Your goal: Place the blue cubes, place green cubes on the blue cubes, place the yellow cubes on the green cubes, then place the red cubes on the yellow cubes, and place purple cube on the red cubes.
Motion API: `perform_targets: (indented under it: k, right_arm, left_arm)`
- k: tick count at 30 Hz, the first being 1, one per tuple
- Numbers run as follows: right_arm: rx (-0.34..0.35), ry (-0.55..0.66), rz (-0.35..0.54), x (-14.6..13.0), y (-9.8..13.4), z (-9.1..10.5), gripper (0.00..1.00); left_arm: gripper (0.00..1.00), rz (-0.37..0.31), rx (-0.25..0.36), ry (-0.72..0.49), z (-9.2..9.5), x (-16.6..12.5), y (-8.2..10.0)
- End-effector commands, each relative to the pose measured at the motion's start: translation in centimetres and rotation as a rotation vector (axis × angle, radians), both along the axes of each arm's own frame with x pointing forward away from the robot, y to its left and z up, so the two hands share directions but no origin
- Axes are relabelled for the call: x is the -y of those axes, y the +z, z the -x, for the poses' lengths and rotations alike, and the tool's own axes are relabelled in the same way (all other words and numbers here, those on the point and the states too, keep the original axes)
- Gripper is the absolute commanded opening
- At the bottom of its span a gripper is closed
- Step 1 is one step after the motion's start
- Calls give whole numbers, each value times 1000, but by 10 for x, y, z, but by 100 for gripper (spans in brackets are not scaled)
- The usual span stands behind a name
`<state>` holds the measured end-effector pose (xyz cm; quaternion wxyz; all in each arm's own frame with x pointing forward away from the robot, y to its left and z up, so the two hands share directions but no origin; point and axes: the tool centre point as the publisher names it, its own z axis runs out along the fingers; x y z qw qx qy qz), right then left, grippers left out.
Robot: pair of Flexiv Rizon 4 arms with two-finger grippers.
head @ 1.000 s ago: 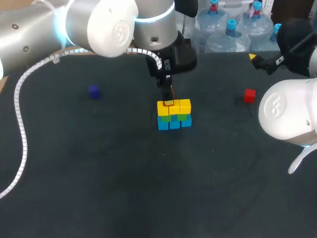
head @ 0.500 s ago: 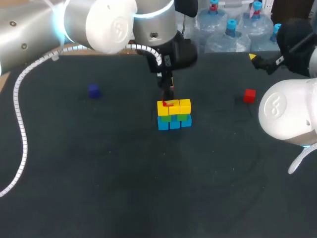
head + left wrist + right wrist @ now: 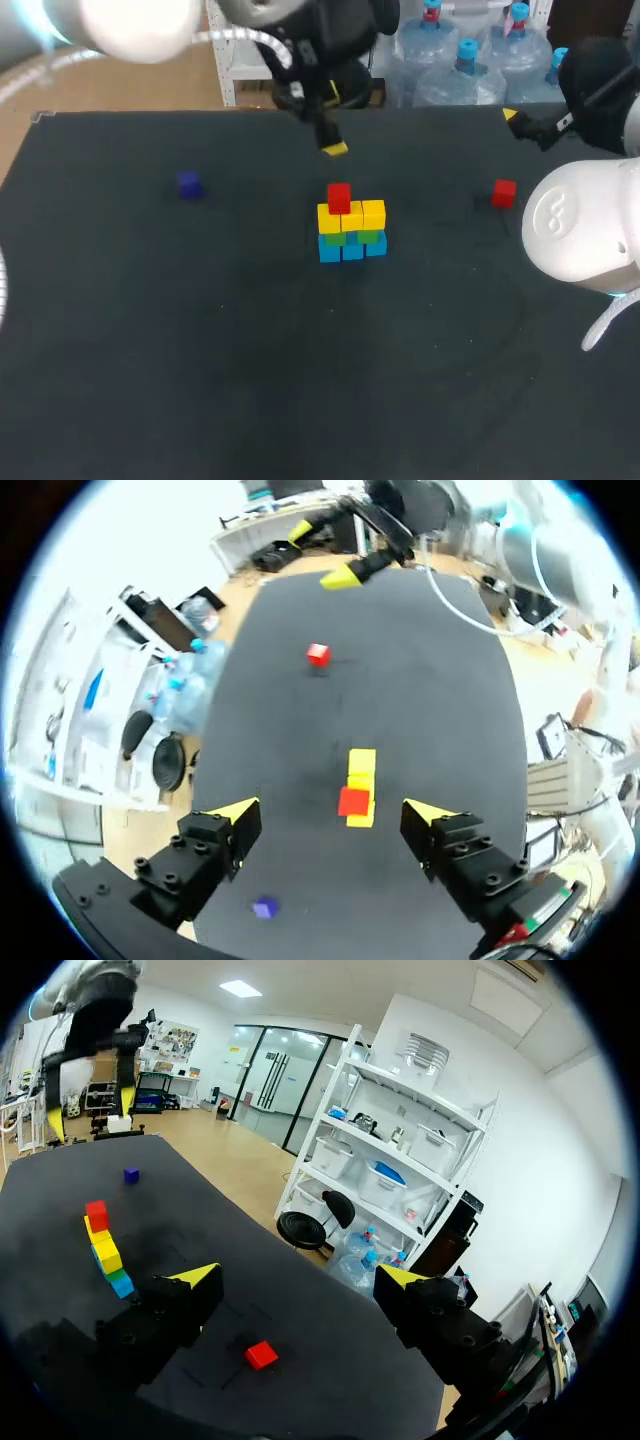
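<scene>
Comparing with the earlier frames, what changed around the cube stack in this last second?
The left pincer let go of the red cube, leaving it on the yellow cube at the left end of the stack, then rose and pulled back, open. The stack, the loose red cube, the purple cube and the right pincer stayed put.

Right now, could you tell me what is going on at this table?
A robot is building a tower of cubes. It has blue cubes at the bottom, green cubes on them, yellow cubes above, and one red cube on top at one end. The left gripper hangs open and empty above the tower. The second red cube lies loose near the open right gripper, and the purple cube sits apart.
</scene>
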<state>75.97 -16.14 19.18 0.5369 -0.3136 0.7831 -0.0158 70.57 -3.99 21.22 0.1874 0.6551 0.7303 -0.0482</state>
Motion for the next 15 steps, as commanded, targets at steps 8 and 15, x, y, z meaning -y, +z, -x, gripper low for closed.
perform_targets:
  k: [8,15]
  right_arm:
    - [0,2,-2,1,0,0,100]
    - [0,2,-2,1,0,0,100]
  left_arm:
    - [100,315,372,248,20,-84,53]
    - [100,452,503,367,29,-115,67]
